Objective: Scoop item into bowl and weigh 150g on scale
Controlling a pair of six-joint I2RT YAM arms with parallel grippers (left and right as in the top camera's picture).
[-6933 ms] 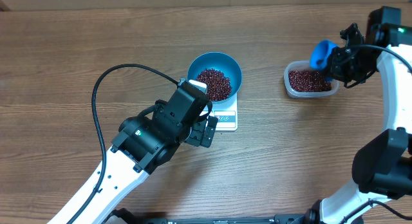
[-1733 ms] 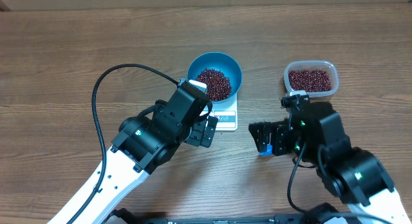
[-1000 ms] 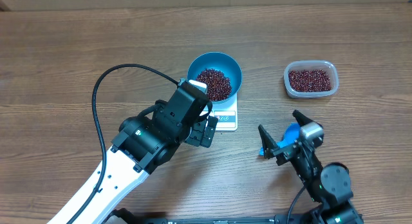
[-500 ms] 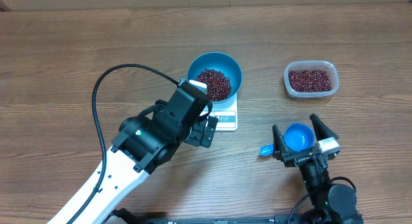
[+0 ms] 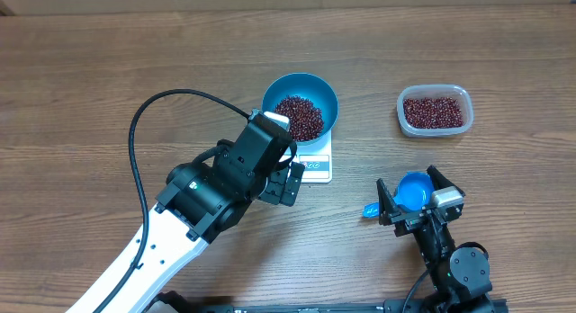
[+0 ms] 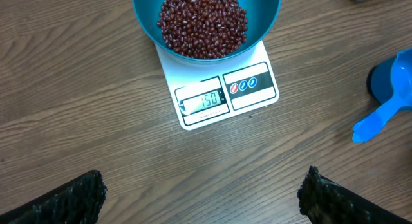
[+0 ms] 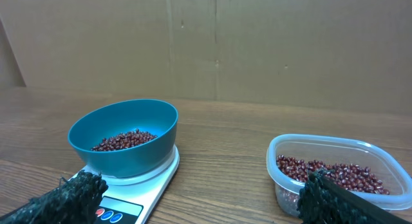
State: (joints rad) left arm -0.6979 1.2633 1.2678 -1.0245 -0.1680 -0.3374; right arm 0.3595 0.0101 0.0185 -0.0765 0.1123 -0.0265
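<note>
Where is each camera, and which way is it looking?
Overhead: above the table, looking straight down; left arm and right arm show.
Left wrist: above the scale, looking down; left tool's fingertips at the bottom.
Right wrist: low, looking sideways at the bowl and tub; right tool's fingertips below.
All three share the bowl of beans.

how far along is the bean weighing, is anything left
Done: the blue bowl sits on the scale holding red beans, and the display reads 150. The blue scoop lies on the table. In hand: nothing; the left gripper and right gripper are both open and empty. Left: nothing visible; it looks finished.
</note>
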